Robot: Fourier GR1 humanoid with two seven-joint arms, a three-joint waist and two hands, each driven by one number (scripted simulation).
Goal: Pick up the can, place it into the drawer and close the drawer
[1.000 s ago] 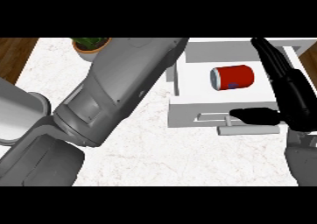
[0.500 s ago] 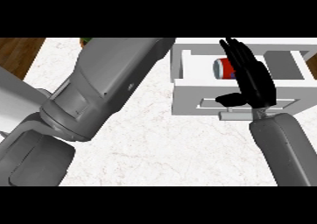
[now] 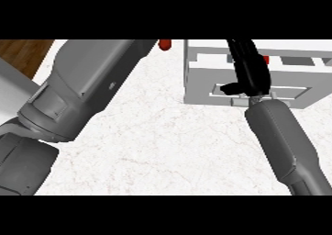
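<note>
Head view: right robot hand (image 3: 248,69) flat against drawer (image 3: 216,73).

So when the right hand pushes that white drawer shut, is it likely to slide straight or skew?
Probably fairly straight: the right hand lies near the middle of the drawer front. The drawer looks boxy and stiff, so it should not flex. The red can inside, barely visible, might shift or roll if the push is abrupt.

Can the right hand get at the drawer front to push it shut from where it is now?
Probably yes: the right hand already lies open, fingers straight, over the drawer front, with nothing between them.
</note>
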